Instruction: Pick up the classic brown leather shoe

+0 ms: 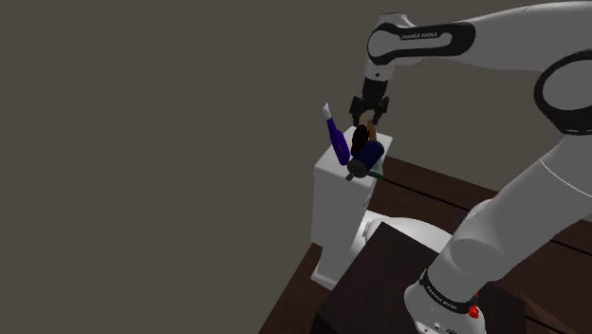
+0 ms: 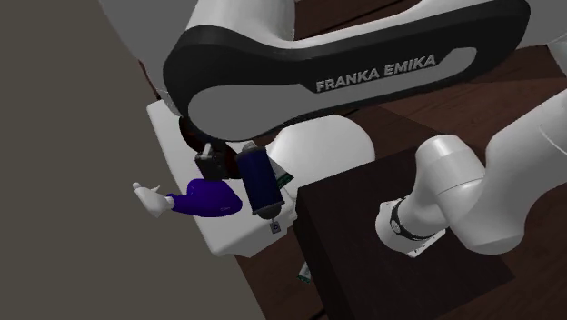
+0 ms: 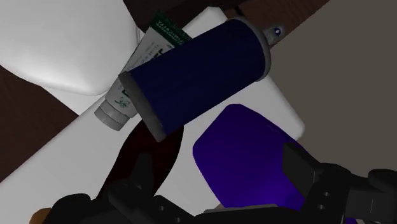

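Observation:
The dark brown shoe lies on a white toilet tank lid, partly hidden under a dark blue cylinder. In the second exterior view the shoe is a dark shape under the arm. My gripper hovers just above the lid, open, with one finger over the shoe and the other over a purple spray bottle. From the shoulder view the gripper hangs over the tank's back end, a brown bit of shoe beside it.
A white and green tube lies beside the blue cylinder. The purple bottle sits at the lid's edge. Below the tank are the white toilet bowl, dark wood floor and my dark stand. A grey wall lies behind.

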Available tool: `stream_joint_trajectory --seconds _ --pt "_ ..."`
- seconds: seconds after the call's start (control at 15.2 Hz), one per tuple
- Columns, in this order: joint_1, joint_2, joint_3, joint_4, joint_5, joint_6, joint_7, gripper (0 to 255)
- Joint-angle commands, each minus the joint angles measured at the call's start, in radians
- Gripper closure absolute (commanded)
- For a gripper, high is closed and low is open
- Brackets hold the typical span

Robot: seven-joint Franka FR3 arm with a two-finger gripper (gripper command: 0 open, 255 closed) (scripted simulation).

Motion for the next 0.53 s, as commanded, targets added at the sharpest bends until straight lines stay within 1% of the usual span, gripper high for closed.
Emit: stream_joint_trajectory --seconds 0.0,0.26,0.46 --pt "-0.017 0.073 -0.032 0.055 0.025 0.006 -0.017 0" --pt "-0.059 0.216 -0.086 0.172 0.087 0.000 -0.050 0" --pt "-0.099 0.327 -0.119 0.269 0.141 -0.015 -0.074 0"
